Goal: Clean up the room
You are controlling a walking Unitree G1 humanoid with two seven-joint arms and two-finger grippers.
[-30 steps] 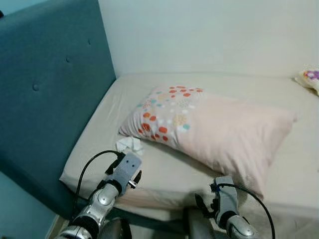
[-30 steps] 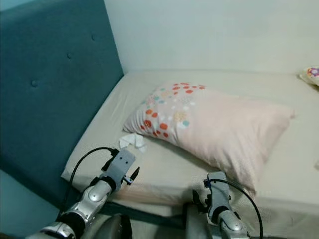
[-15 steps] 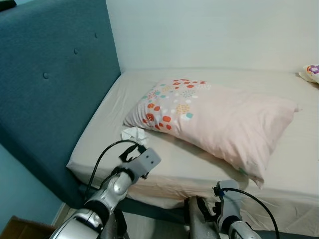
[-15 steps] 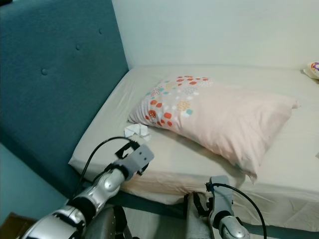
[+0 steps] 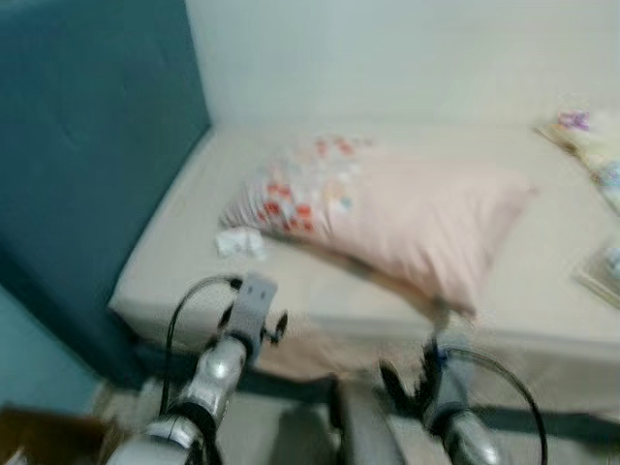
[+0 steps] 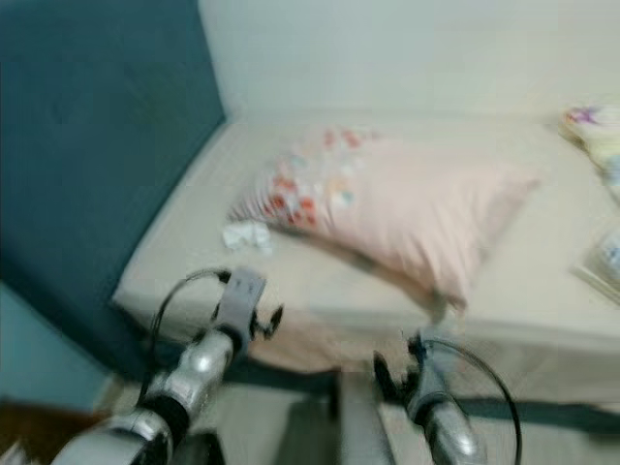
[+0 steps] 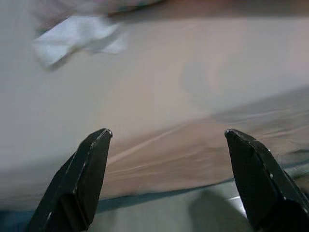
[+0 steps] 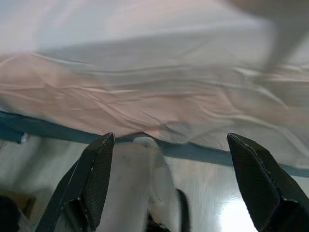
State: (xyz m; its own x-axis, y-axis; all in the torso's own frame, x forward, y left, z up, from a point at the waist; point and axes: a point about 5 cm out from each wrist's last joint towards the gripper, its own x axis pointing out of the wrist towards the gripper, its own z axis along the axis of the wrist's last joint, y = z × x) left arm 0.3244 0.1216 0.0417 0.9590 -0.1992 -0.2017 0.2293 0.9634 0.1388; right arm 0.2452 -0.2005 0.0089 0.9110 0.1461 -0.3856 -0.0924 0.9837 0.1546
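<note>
Plainly the thing to clear is the small crumpled white tissue [image 5: 239, 242] lying on the beige fitted bed sheet [image 5: 174, 252], just beside the near-left corner of the pale pink pillow with red and teal dots [image 5: 387, 208] and not far from the dark teal upholstered headboard [image 5: 87, 155]. It looks feather-light, soft and easily crushed — no care needed for breakage, though a loose pinch might shed a fold, so I would judge the bunched middle the best place to take it, fingertips pressing lightly into the sheet. The left gripper [image 7: 166, 137] hovers over the near edge of the mattress with its fingers spread wide and holding nothing, the tissue lying farther in. The right gripper [image 8: 169, 140] hangs low by the bed's near side, likewise wide apart and empty. No brand, label or writing can be read; the head views are blurred.
</note>
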